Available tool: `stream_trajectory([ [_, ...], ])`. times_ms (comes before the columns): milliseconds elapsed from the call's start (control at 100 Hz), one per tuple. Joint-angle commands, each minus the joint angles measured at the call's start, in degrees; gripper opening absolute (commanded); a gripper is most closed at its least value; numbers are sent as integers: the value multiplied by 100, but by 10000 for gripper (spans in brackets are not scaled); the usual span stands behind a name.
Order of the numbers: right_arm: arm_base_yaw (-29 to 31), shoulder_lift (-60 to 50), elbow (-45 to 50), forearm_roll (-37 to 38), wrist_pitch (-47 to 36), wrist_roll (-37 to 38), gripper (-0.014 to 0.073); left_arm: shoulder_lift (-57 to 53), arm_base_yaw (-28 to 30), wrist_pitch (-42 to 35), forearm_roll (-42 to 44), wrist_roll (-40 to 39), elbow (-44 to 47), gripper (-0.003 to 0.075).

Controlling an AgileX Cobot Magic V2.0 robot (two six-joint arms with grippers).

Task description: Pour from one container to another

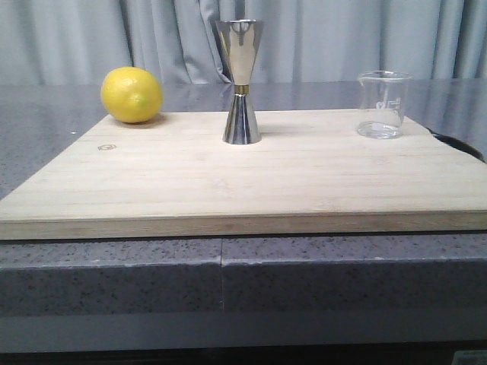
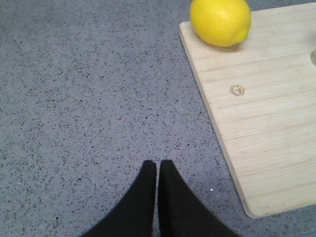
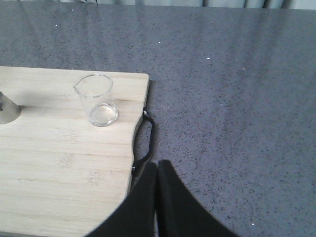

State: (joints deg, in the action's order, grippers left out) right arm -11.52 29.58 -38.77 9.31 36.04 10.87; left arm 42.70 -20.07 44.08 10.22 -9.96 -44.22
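The steel jigger (image 1: 241, 82) with a gold band at its waist stands upright at the back middle of the wooden board (image 1: 243, 190). The small clear glass beaker (image 1: 382, 104) stands upright at the board's back right, also seen as the beaker (image 3: 97, 100) in the right wrist view. Only the jigger's base (image 3: 7, 111) shows at that view's edge. My left gripper (image 2: 157, 165) is shut and empty over the grey counter, off the board's left side. My right gripper (image 3: 157, 166) is shut and empty beside the board's black handle (image 3: 146, 140), short of the beaker. Neither gripper shows in the front view.
A yellow lemon (image 1: 132, 94) sits on the board's back left corner, the same lemon (image 2: 220, 21) appearing in the left wrist view. Speckled grey counter (image 2: 89, 98) surrounds the board. Grey curtains (image 1: 319, 38) hang behind the table.
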Motion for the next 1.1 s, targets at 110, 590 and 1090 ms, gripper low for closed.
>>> stream_trajectory([
  [110, 19, -1, -152, 106, -392, -46, -69, -21, -28, -388, 3, -65, -139, -21],
  [590, 19, -1, -152, 106, -392, -46, -69, -364, 279, -518, -123, 30, 158, -21],
  [1090, 19, -1, -152, 106, -392, -46, -69, -2925, 1816, -4047, -989, 1050, 3494, -21],
])
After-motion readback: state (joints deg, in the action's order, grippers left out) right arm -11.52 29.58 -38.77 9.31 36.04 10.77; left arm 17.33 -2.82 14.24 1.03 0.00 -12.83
